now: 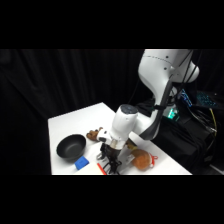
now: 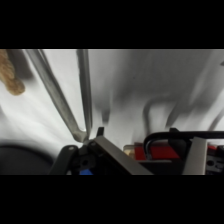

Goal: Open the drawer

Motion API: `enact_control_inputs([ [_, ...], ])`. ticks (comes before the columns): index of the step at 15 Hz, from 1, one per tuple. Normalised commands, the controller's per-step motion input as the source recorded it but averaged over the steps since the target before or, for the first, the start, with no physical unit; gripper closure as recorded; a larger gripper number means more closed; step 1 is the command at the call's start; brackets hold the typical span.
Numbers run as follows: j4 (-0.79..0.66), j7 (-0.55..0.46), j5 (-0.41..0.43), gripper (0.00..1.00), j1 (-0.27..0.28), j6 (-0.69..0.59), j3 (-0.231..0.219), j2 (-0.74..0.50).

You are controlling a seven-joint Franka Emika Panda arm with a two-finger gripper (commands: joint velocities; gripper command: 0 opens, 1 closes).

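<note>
The gripper (image 1: 109, 162) is low over the table's (image 1: 70, 122) near edge, just beside the black bowl (image 1: 70, 146) and blue block (image 1: 81, 162). In the wrist view the drawer (image 2: 167, 151) sits right beneath it, orange-red rim and black loop handle (image 2: 165, 136) showing at the bottom; tongs (image 2: 75, 100) lie beyond. How wide the gripper stands cannot be told. The trick now, likely: catch that loop squarely, then pull straight out, no twisting.

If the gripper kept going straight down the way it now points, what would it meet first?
Probably the drawer: in the wrist view its black loop handle and orange-red rim lie just ahead of the gripper. Depth is unclear, so it may meet the white table beside the drawer instead.
</note>
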Motion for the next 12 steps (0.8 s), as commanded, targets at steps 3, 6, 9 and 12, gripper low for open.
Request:
enact_control_inputs([
  [3,-0.53,-0.24,0.260,0.00,0.281,0.31,-0.201,-0.27],
  [6,-0.46,-0.31,0.277,0.00,0.194,0.24,-0.093,-0.25],
  [9,-0.42,-0.31,0.260,0.00,0.162,0.20,-0.064,-0.26],
  [12,-0.40,-0.31,0.242,0.00,0.186,0.17,-0.091,-0.31],
])
